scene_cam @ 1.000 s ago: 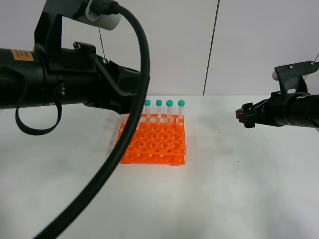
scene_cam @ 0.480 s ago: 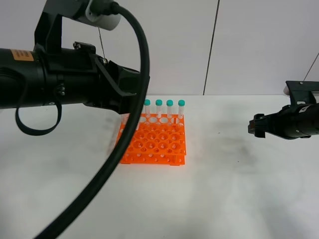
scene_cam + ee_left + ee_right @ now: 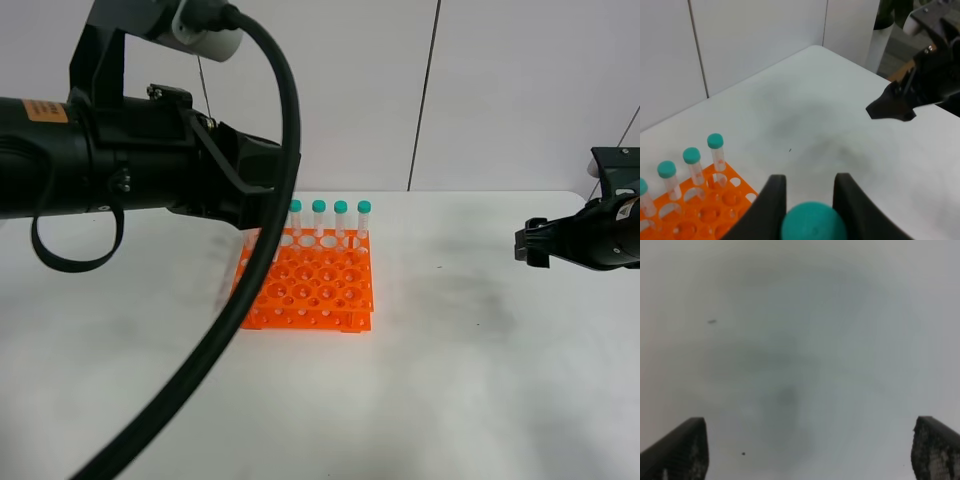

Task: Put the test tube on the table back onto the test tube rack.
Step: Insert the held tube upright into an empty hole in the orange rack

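I see the left gripper (image 3: 809,182) pressed together on the test tube (image 3: 813,227). Its two black fingers (image 3: 774,200) stand on both sides of the teal-green cap and touch it. In the left wrist view only the cap shows; the body of the tube is hidden under it. So the tube is not on the table (image 3: 450,380) but is held in the air above it.

In the high view the left arm is very big in front, and its gripper end is near the left rear part of the orange test tube rack (image 3: 310,285). I cannot tell if the tube is exactly over a hole.

The rack stands on the table. Four capped tubes (image 3: 329,215) stand upright in its back row, side by side.

The right gripper (image 3: 522,243) hangs over the table at the right edge of the high view, well apart from the rack. In the right wrist view its fingertips (image 3: 682,450) are spread wide, and between them I see only the white table surface.
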